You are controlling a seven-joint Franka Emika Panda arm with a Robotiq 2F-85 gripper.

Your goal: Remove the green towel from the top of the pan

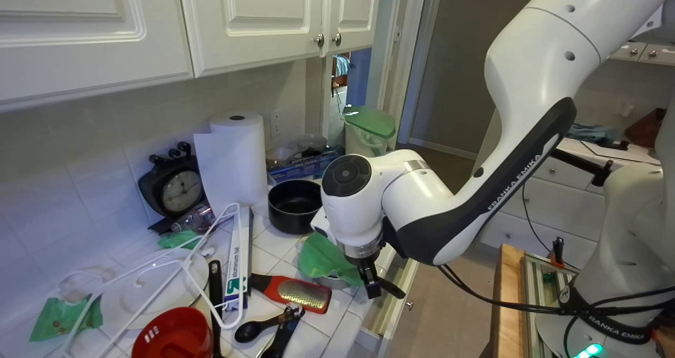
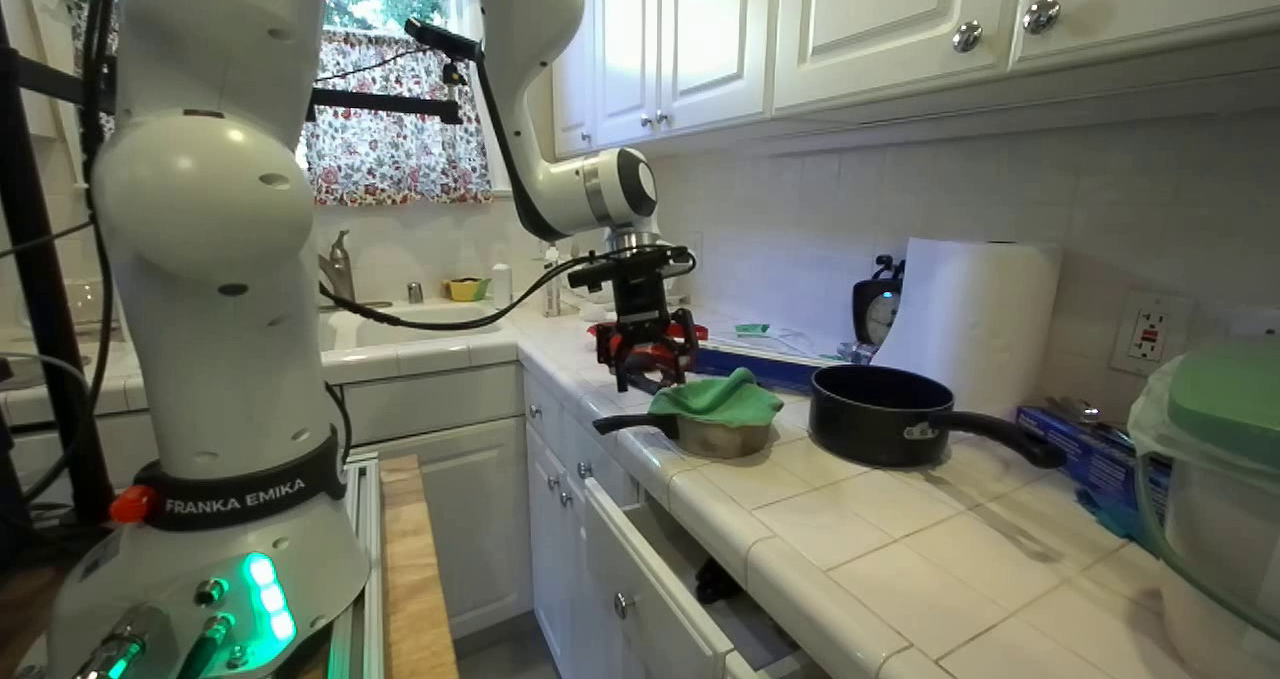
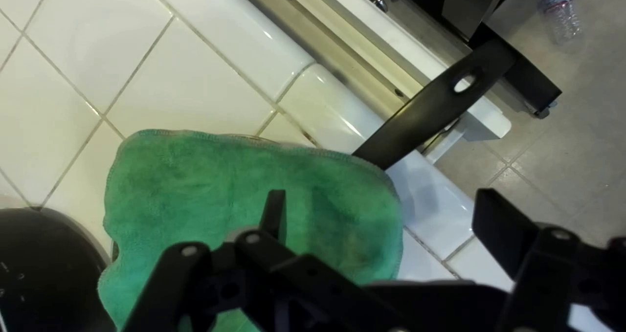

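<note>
We judged the task to be at the approach: the green towel (image 3: 215, 200) lay draped over the pan (image 2: 725, 441), and removal was not yet done. In our judgement the next move called for the gripper (image 3: 384, 207) to shift further in over the cloth, come down on an edge or on the raised fold visible in an exterior view, close, and lift straight up so that the pan was not dragged along.

Working left to right across the wrist view, we recorded the following. A black pot (image 3: 44, 273) stood on the table (image 3: 195, 82), near the pan but apart from it. The towel came next, covering the pan's mouth, its edges hanging over the rim. One of the gripper's fingers (image 3: 275, 214) overlapped the cloth in that view. The jaws were spread wide with nothing held between them; we saw no contact with the towel, though the clearance was hard to gauge. The pan handle (image 3: 430, 112) ran out from under the towel, past the table's edge, across a pulled-out drawer (image 2: 650, 589). The opposite finger appeared beyond the towel altogether. We noted a likely risk: closing there could take only the towel's margin, or miss it.
</note>
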